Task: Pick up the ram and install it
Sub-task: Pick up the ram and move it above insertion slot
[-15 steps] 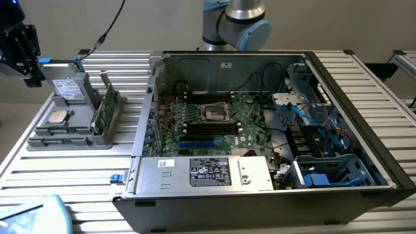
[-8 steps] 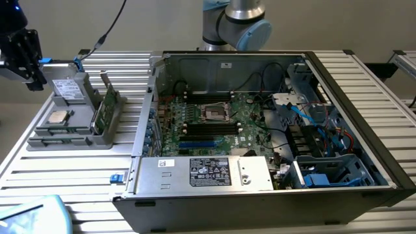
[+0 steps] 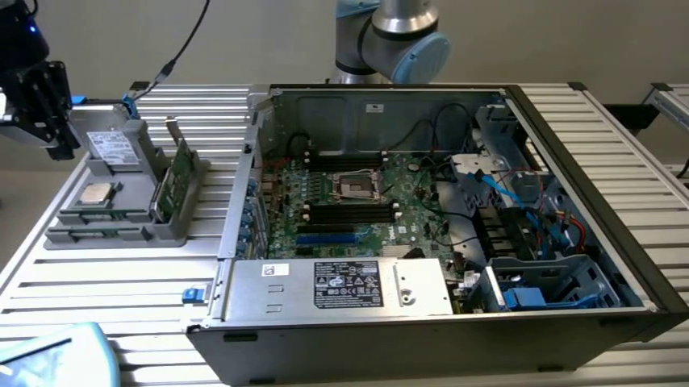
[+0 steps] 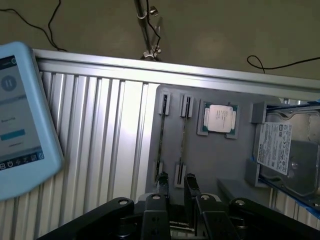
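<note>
Two rams stand on edge in the slots of a grey holder: one thin dark stick and a second beside it. My gripper hovers above the holder's near end, open, with one black fingertip on either side of the first stick's line and nothing held. In the exterior view the gripper hangs at the far left, above the holder. The open computer case shows the motherboard's black slots.
The holder also carries a square silver processor, a hard drive and a taller green card. A light-blue tablet lies on the ribbed table. The case's power supply is at its front.
</note>
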